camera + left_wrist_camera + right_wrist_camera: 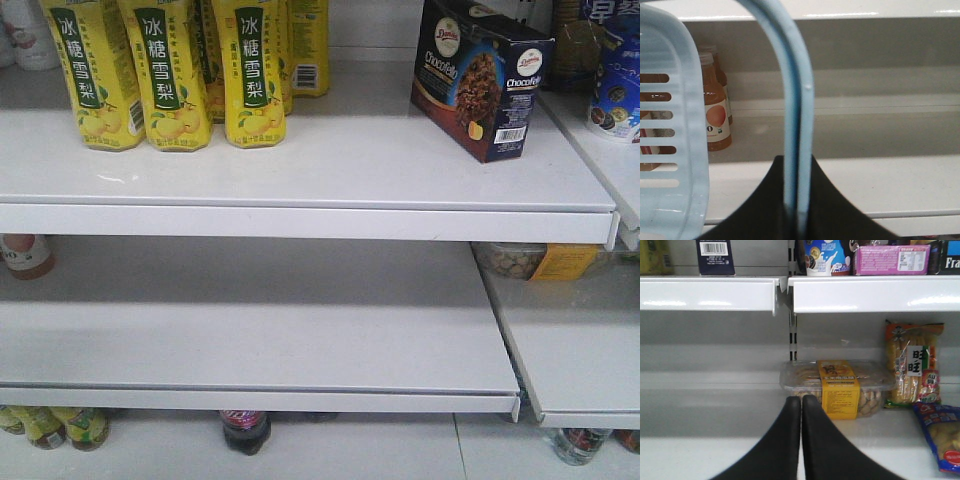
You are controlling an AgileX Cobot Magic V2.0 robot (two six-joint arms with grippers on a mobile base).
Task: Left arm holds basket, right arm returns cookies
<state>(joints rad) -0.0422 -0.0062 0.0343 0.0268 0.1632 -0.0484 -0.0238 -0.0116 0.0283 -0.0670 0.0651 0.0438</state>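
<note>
— Fingers of the right arm: where do they stand?
— Pressed together, holding nothing, below the upper shelf.
— And the cookies?
— Already standing on that shelf, above and left of those fingers; the barcode faces them.
— Left fingers?
— Clamped on the basket handle.

White metal store shelves, tiered, brightly lit.

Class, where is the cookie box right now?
In the front view, the cookie box stands on the top shelf at the right, apart from the yellow bottles on the left.
</note>
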